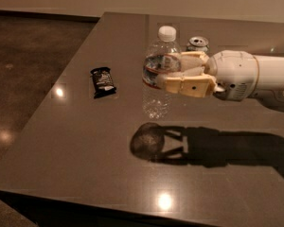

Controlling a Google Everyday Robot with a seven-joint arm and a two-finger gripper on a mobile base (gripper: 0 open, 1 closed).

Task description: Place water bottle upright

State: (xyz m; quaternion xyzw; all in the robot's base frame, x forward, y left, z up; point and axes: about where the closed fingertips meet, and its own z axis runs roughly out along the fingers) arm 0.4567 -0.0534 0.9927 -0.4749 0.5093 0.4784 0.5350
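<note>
Now, water bottle (156,98): held upright toward the far edge of the desk (85,164), cap uppermost; its shadow is cast apart from its base.
gripper (169,71): extended from the right edge; its fingers are clamped on the water bottle at mid-height.
can (197,43): set behind the gripper, nearer the far edge.
dark packet (102,82): laid flat near the left edge.
</note>
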